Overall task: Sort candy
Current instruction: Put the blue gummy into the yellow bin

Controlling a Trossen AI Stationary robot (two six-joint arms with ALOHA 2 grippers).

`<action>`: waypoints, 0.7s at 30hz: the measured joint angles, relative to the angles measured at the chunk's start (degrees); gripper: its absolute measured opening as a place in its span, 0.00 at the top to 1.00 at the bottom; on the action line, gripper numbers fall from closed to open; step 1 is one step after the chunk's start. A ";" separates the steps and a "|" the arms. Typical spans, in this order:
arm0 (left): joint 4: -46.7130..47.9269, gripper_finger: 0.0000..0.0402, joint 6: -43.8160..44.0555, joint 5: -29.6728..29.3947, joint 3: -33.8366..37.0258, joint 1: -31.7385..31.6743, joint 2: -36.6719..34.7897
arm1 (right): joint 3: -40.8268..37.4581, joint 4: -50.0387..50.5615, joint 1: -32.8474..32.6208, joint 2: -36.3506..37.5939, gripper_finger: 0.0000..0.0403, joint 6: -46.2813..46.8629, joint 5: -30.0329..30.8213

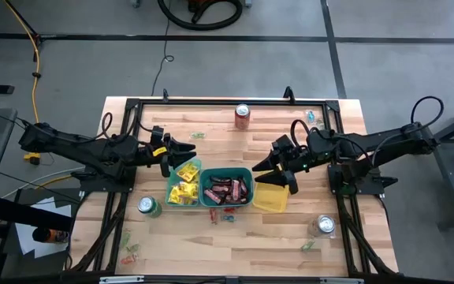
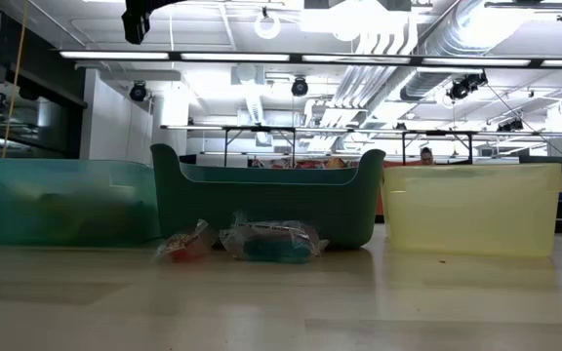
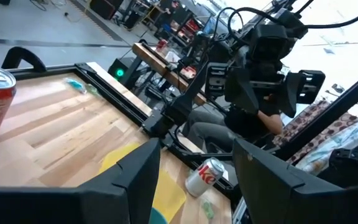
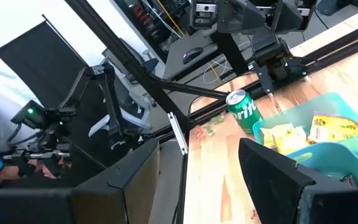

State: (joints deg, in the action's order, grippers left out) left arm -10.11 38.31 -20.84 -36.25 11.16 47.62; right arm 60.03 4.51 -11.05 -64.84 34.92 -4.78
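Three bins stand in a row mid-table. The light teal bin (image 1: 184, 183) holds yellow candy packets (image 4: 331, 127), the dark teal bin (image 1: 227, 188) holds brown-red bars (image 1: 228, 189), and the yellow bin (image 1: 271, 199) is at the right. Loose wrapped candy (image 2: 271, 241) lies on the table by the middle bin's near wall. My left gripper (image 1: 189, 147) hovers open above the light teal bin's far edge, nothing between its fingers (image 3: 135, 180). My right gripper (image 1: 260, 173) hovers open over the yellow bin's far left corner, also holding nothing.
A red can (image 1: 242, 116) stands at the far edge, a green can (image 1: 149, 207) near the left bin, a silver can (image 1: 325, 226) at the near right. Stray sweets lie at the far side (image 1: 195, 136), far right (image 1: 312, 116) and near left (image 1: 130, 252).
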 joint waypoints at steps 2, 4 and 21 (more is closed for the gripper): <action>-0.06 0.53 0.24 0.00 0.00 0.00 0.00 | 0.00 0.01 0.06 0.00 0.46 0.98 0.20; -0.05 0.53 0.53 0.00 0.00 0.02 0.00 | 0.00 1.02 0.63 0.00 0.46 2.89 2.70; -0.17 0.53 1.51 0.24 0.02 0.00 0.00 | 0.00 45.77 32.31 -5.63 0.46 18.35 23.71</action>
State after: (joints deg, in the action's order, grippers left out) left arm -10.28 39.81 -20.60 -36.23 11.16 47.62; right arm 60.03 50.29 21.26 -70.47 53.28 18.94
